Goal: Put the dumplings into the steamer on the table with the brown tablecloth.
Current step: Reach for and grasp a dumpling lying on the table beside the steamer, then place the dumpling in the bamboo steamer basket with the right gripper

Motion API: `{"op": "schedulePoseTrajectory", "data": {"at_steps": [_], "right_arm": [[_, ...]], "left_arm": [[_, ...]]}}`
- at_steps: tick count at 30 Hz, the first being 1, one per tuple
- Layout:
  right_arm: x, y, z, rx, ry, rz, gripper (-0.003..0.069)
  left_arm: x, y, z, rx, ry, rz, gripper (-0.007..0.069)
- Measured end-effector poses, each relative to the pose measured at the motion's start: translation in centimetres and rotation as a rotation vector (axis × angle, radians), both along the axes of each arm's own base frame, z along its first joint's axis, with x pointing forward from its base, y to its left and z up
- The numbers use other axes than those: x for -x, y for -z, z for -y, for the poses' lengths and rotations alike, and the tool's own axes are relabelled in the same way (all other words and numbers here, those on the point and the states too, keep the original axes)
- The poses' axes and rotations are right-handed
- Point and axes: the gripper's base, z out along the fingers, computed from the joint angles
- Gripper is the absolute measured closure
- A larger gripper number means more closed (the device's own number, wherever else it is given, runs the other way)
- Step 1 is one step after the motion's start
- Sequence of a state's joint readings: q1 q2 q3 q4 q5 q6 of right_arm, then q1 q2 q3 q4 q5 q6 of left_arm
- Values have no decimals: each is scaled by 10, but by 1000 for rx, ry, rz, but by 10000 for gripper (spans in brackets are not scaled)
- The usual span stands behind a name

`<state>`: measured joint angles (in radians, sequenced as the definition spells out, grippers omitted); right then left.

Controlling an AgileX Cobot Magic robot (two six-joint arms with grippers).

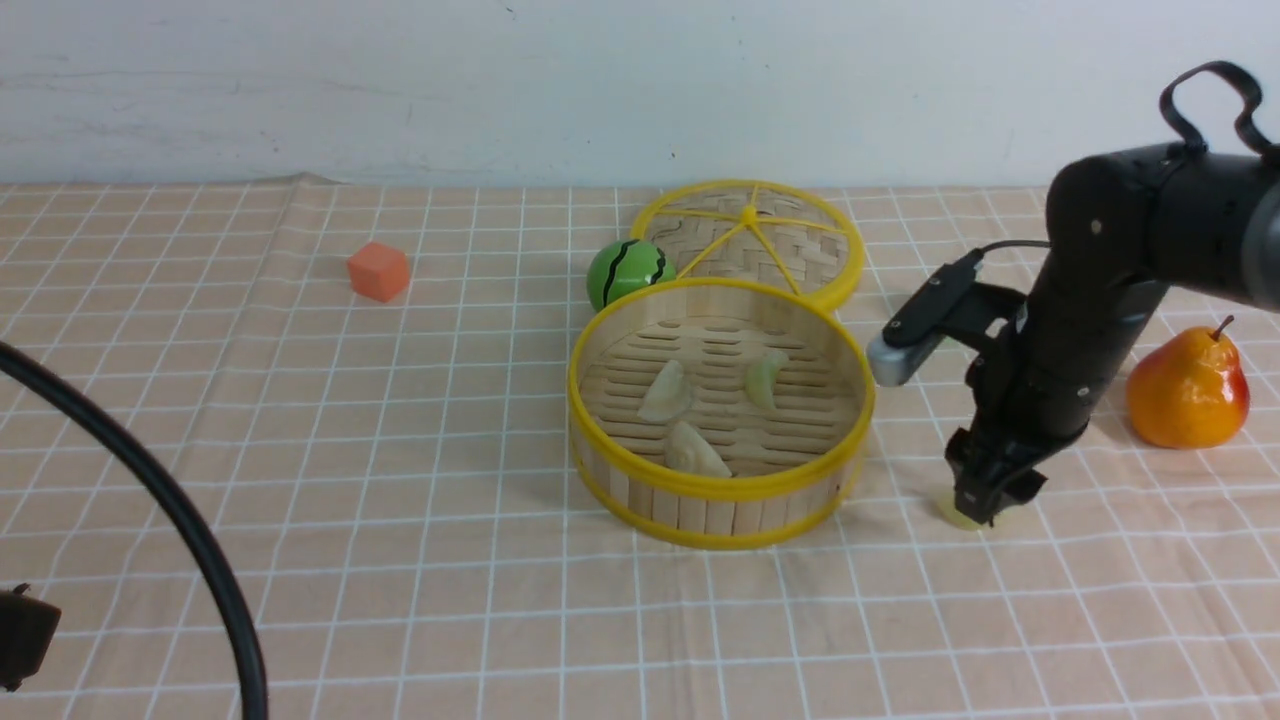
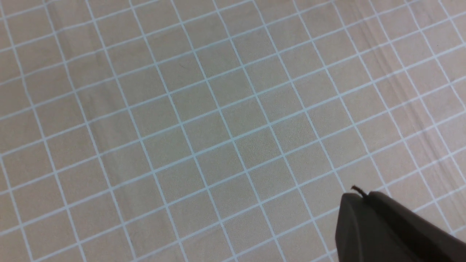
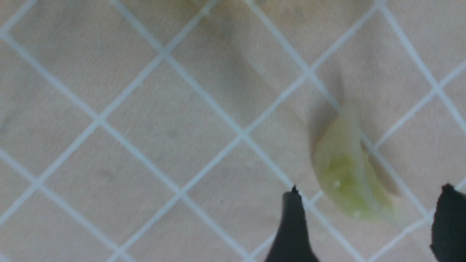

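Tablecloth (image 1: 400,480): I log matt woven cloth, lightly creased, with a thin white grid.
Steamer (image 1: 720,495): dull pale wood-strip wall and a slatted bamboo floor; the yellow rims look to me like smooth plastic.
Lid (image 1: 790,250): woven bamboo, rough.
Green dumpling (image 3: 349,174): translucent and faintly glossy; I read it as rubbery.
Pear (image 1: 1188,392): smooth, glossy.
Striped green ball (image 1: 628,272): shiny.
Orange cube (image 1: 379,271): matt.
Right gripper (image 3: 370,189): matt black fingers.
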<state>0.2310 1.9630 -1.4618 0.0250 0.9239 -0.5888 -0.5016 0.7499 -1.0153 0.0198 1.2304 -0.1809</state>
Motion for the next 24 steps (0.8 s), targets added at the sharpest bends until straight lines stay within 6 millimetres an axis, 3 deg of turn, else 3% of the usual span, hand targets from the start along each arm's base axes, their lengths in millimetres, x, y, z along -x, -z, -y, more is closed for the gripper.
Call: {"op": "schedulePoseTrajectory", "data": {"at_steps": [7,10,15,18,20,21,24], "right_arm": [[-14,30,-2,8,-13,33,179],[-15,35,-2,22,-20,16,218],[-11,35,-2,24,-12,-24,447],[-11,25,-2,25,6,-53,463],[-14,-1,-5,-25,56,-36,457],[-14,-3,-6,-29,58,-36,457],[-16,-55,-25,-170,102,32,458]], "left_arm": [[1,0,3,31,13,-16,624],[2,0,4,42,18,-23,624],[3,0,4,41,19,-31,624],[3,1,4,40,19,-33,623],[3,1,4,40,19,-33,623],[3,1,4,40,19,-33,623],[3,0,4,41,19,-30,623]]}}
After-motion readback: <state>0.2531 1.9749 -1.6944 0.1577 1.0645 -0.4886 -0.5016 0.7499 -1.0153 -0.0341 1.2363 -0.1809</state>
